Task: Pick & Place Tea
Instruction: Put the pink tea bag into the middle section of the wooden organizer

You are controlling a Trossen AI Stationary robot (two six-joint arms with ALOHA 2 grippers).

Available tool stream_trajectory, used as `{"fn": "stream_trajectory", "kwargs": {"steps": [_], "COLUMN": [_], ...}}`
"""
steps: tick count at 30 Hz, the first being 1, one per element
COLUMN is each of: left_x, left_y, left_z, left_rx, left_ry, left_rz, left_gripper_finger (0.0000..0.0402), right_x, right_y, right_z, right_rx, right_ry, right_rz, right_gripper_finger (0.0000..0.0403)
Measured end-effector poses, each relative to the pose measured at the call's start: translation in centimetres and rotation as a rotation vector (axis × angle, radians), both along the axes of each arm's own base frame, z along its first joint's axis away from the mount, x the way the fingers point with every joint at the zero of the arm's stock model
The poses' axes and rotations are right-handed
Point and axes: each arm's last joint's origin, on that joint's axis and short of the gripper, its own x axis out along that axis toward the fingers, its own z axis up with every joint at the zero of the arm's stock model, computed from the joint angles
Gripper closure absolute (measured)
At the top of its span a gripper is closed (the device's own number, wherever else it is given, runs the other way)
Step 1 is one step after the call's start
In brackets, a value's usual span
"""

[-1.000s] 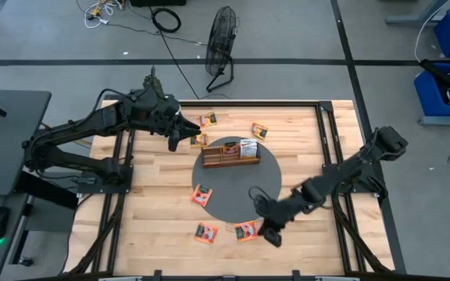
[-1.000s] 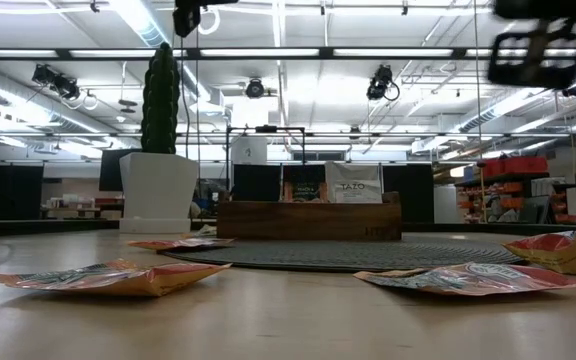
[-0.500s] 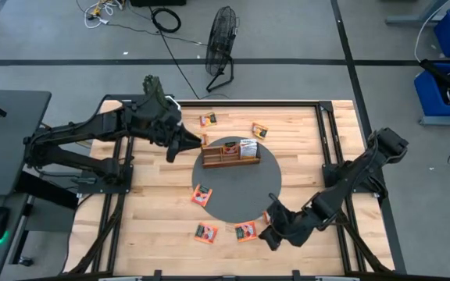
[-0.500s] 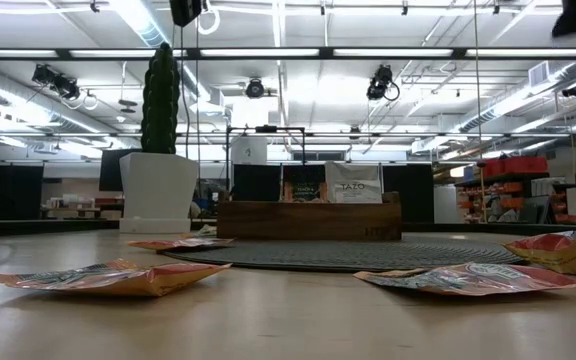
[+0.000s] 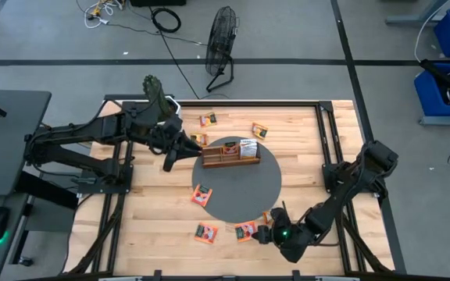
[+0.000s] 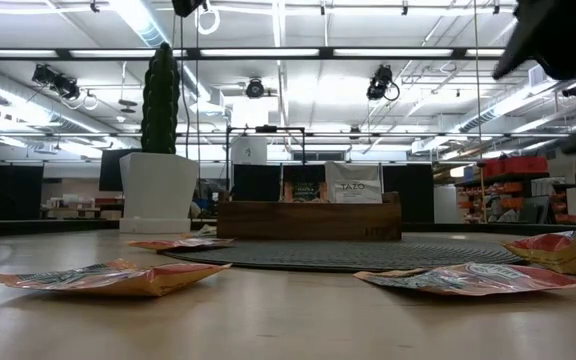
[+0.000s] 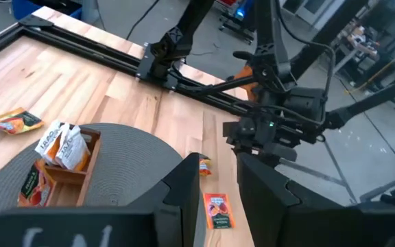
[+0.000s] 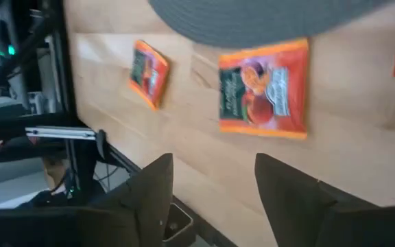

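A pale wood-plank surface (image 5: 303,148) carries a round dark grey mat (image 5: 237,195) at its centre. Orange-red tea sachets lie flat around it: one (image 5: 207,119) and another (image 5: 259,130) on the bare planks at the far side, a third (image 5: 199,140) just beside the mat's far-left edge, and two, (image 5: 205,232) and (image 5: 246,231), on the wood along the near edge. One more sachet (image 5: 202,195) lies on the mat's left part, and a brown wooden tray (image 5: 230,156) stands on the mat's far half.
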Motion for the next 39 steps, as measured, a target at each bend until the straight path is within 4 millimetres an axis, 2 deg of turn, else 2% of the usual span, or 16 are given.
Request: {"fn": "stream_trajectory", "kwargs": {"steps": [9, 20, 27, 39], "left_x": [0.0, 0.0, 0.0, 0.0], "left_y": [-0.2, -0.2, -0.2, -0.2], "left_z": [0.0, 0.0, 0.0, 0.0], "left_rx": [0.006, 0.006, 0.005, -0.001], "left_ry": [0.000, 0.000, 0.000, 0.002], "left_rz": [-0.010, -0.010, -0.009, -0.007], "left_gripper_finger": [0.0298, 0.0298, 0.0298, 0.0298], "right_x": [0.6, 0.5, 1.3, 2.6], "right_y": [1.0, -0.1, -1.0, -0.8], "right_z": [-3.2, -4.1, -4.2, -5.4], "right_rx": [0.113, 0.045, 0.016, 0.060], "right_ry": [0.083, 0.176, 0.187, 0.143], "right_rz": [-0.016, -0.042, -0.049, -0.047], "right_gripper_finger": [0.0199, 0.0199, 0.0199, 0.0201]}}
